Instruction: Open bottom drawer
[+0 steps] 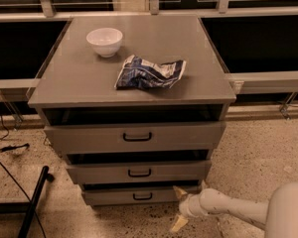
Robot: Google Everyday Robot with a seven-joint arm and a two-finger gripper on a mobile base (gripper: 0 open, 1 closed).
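Camera view: bottom drawer (109, 197) lowest in grey cabinet (79, 78), black handle (142, 196) centred. Gripper (179, 208) low at drawer's right end, fingers spread wide, holding nothing; upper fingertip (180, 192) near drawer corner, contact unclear. Bowl (105, 41), crumpled bag (149, 72) on cabinet top.

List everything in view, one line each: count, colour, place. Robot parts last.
cabinet: one, grey, centre, in front of the railing
top drawer: one, grey, black handle, highest
middle drawer: one, grey, below it
bottom drawer: one, grey, lowest, near the floor
bowl: one, white, cabinet top, back left
bag: one, blue and white, crumpled, cabinet top, centre
pole: one, black, floor, left
cables: a few, black, floor, far left
arm: one, white, lower right
gripper: one, pale, open, at the bottom drawer's right end
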